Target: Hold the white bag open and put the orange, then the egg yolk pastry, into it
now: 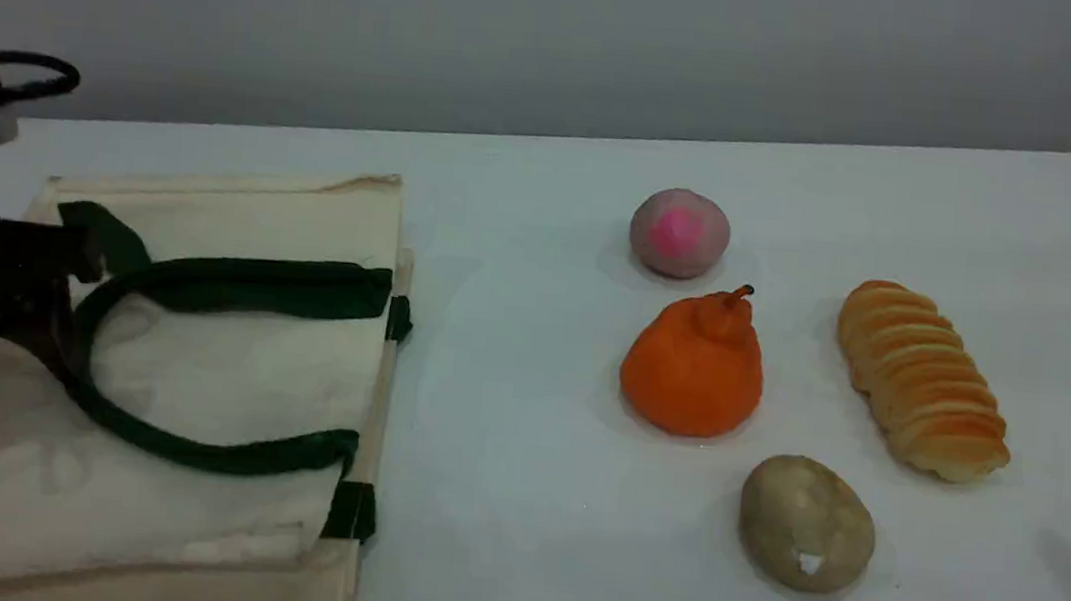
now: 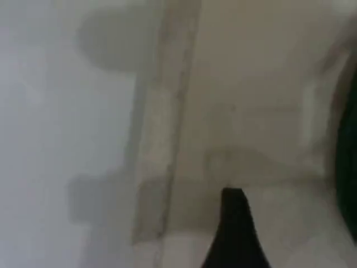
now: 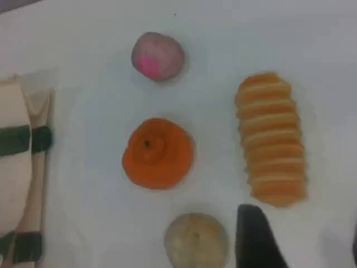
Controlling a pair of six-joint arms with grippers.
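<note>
On the left half of the white table (image 1: 525, 195) the white bag (image 1: 233, 372) lay flat, its mouth edge with the green tabs facing three o'clock toward the food. Its dark green strap handle (image 1: 241, 282) looped across the canvas, with nothing lifted or held apart. At nine o'clock in the scene view the left gripper (image 1: 16, 284) sat low over the bag's far-left part, close to the bend of the strap; whether it touched the strap could not be told. Its jaws stood at their widest and nothing showed clamped between them. From the left wrist view only one dark fingertip (image 2: 234, 223) appeared, over blurred cream canvas near a seam.

Well apart from the bag, toward three o'clock, stood the orange (image 1: 693, 365), upright on the table with its knobbed top and brown stem pointing up. At twelve o'clock from it rested a greyish-pink ball (image 1: 679, 233) with a magenta spot. At five o'clock from the orange, near but not touching, lay the egg yolk pastry (image 1: 806, 524), its small white mark facing the camera. At three o'clock from the orange lay a long ridged golden bread (image 1: 921, 379).

Above the food hung the right gripper; the right wrist view caught one dark fingertip (image 3: 254, 237) just beside the pastry, below the bread's near end. Its jaws stood partly apart; nothing appeared in them.
</note>
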